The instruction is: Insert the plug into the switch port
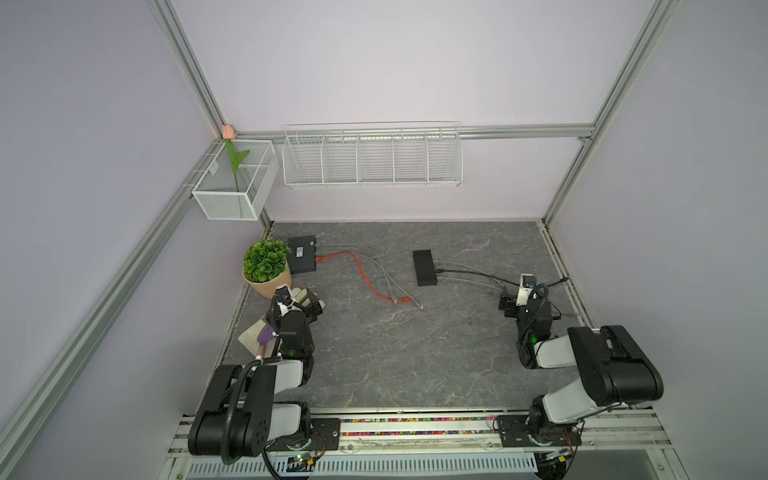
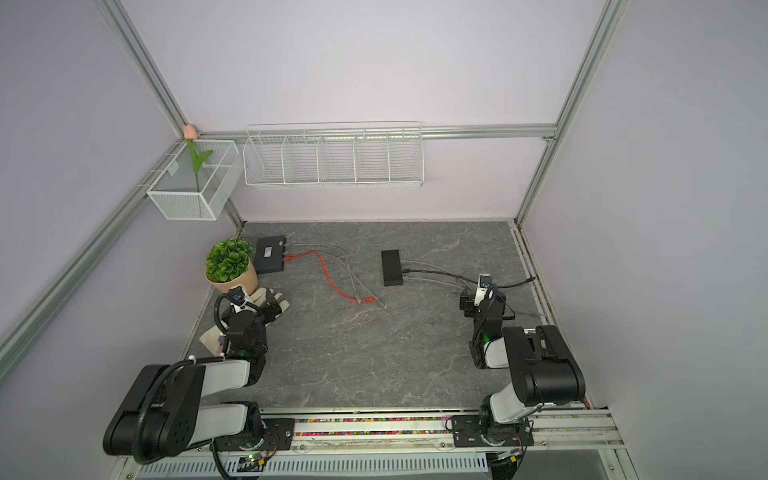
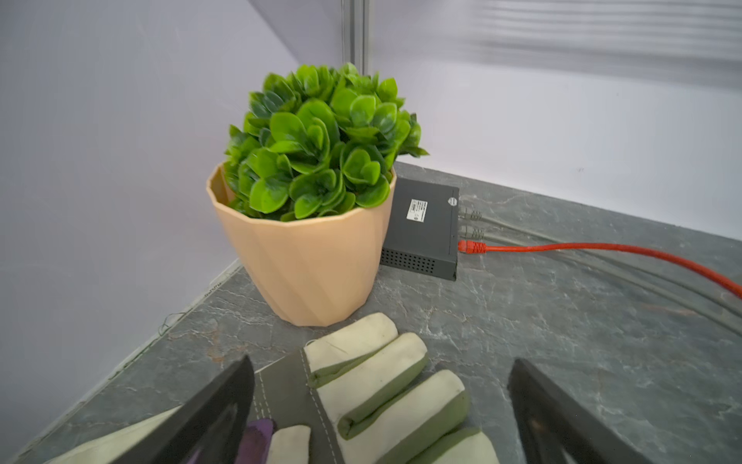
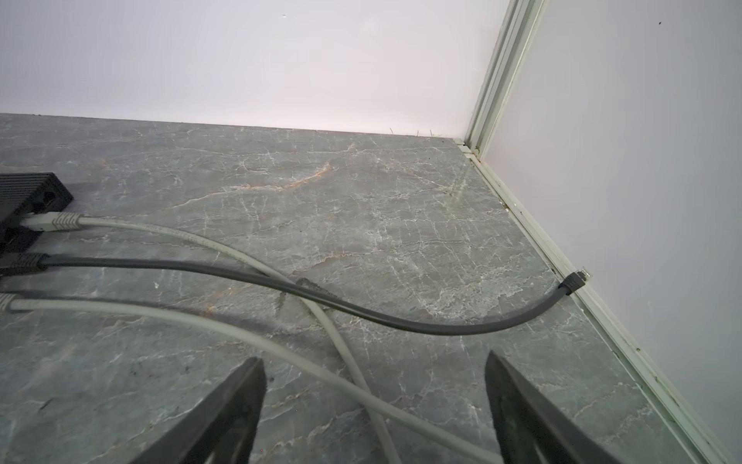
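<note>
In both top views the left gripper (image 1: 312,306) hangs over a cream-and-green fabric work glove (image 1: 302,295), and the right gripper (image 1: 507,296) sits low near the right wall. A flat black network switch (image 1: 302,254) lies beside a green leafy plant in a peach faceted pot (image 1: 266,268). A second black switch box (image 1: 424,268) lies mid-table on the grey marbled tabletop (image 1: 395,353). A smooth orange cable (image 1: 359,272) runs from the network switch to its loose orange plug (image 1: 404,299). That plug lies on the table between the two boxes (well apart from either gripper).

In the left wrist view the left gripper (image 3: 381,359) is released. Its dark fingers (image 3: 225,405) stand wide either side of the glove and grasp nothing. The cable's other end sits in the network switch (image 3: 421,229).

In the right wrist view the right gripper (image 4: 373,359) is spread just as wide and empty, above pale grey cables (image 4: 200,241). A thick black cable (image 4: 361,315) leaves the switch box (image 4: 32,193), and its free black plug (image 4: 572,281) touches the wall rail.
</note>
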Action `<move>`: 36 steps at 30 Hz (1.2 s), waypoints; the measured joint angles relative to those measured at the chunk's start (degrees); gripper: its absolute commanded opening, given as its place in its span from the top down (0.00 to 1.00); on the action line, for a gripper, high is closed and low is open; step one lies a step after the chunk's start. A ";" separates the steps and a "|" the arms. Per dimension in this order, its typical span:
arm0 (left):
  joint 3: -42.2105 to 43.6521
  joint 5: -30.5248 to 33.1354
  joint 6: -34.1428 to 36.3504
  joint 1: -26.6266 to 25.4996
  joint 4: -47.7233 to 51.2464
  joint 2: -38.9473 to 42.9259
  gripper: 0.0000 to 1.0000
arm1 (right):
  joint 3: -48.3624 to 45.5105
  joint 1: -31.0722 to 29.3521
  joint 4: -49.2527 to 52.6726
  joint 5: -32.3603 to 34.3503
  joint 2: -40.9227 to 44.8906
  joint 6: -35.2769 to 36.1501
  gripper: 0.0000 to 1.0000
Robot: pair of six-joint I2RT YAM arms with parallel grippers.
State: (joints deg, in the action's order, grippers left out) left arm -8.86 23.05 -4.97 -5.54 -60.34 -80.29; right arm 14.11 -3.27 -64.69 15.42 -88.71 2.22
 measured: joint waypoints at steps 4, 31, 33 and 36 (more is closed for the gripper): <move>0.11 -2.86 2.29 0.00 -8.87 -10.25 0.02 | 0.09 0.00 0.15 -0.02 0.00 0.02 0.11; -14.08 -13.75 4.17 3.32 8.35 -8.85 0.01 | 6.58 1.42 11.34 -2.16 -0.63 0.57 0.11; -14.08 -13.73 4.02 3.34 9.03 -8.85 0.01 | 6.58 1.68 12.09 -2.14 -0.63 0.11 0.11; -14.08 -13.49 3.93 3.34 9.29 -8.85 0.02 | 6.58 1.68 12.48 -1.07 -0.63 -0.79 0.11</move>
State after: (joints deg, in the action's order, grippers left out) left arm -22.94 9.56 -1.04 -2.20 -51.05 -89.14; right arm 20.69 -1.58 -52.21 14.35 -89.34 1.43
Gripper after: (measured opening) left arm 0.985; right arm 0.888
